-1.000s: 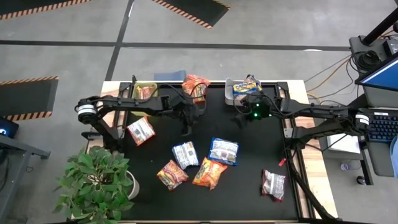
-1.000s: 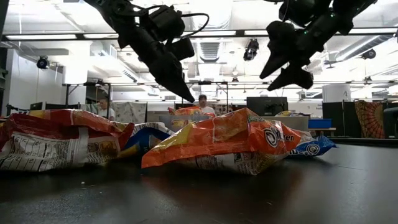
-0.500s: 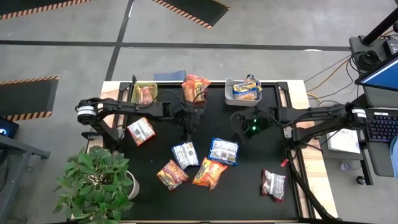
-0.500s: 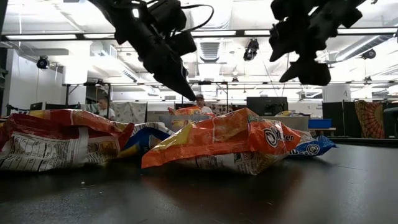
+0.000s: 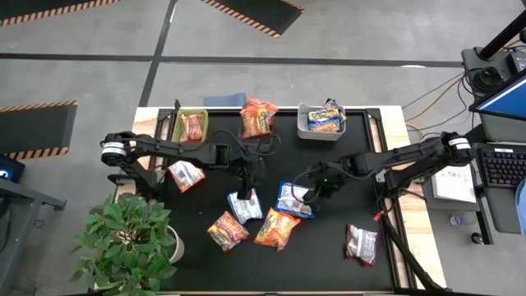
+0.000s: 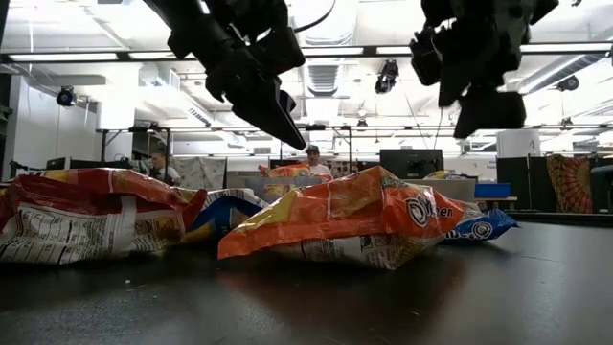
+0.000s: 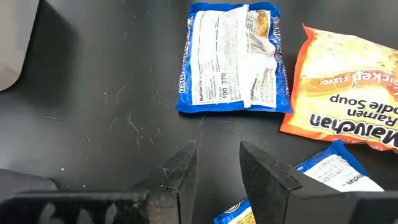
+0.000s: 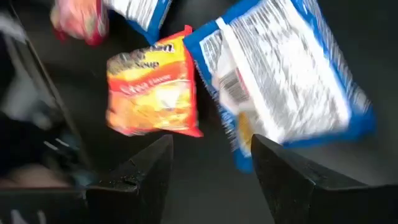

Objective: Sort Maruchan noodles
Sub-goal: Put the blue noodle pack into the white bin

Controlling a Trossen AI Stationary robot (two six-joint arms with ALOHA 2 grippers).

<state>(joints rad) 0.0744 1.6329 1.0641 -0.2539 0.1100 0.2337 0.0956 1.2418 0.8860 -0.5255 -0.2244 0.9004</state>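
Both your arms have swung in from the far bins toward the packets in the middle of the black table point(image 5: 362, 164). A second ago the left gripper point(image 5: 244, 191) hung near the orange packet point(image 5: 258, 117) at the far edge; now it sits over the left blue-and-white noodle packet point(image 5: 245, 205), fingers a little apart with nothing between them, as its wrist view confirms. The right gripper point(image 5: 316, 191) has left the white bin point(image 5: 302, 123), which holds a blue-and-yellow packet point(image 5: 325, 120), and now hovers just right of the other blue-and-white packet point(image 5: 295, 199), its fingers spread wide and empty.

So both are lining up for fresh picks and nothing is in transit. The green bin point(image 5: 179, 125) holds a red packet point(image 5: 192, 126). Loose on the table you have a silver-and-red packet point(image 5: 186, 173) at the left, two orange packets point(image 5: 277, 229) near the front, and another silver-and-red one point(image 5: 361, 243) at the near right. The sort looks well short of done; watch that the two grippers do not crowd each other over the neighbouring blue packets.
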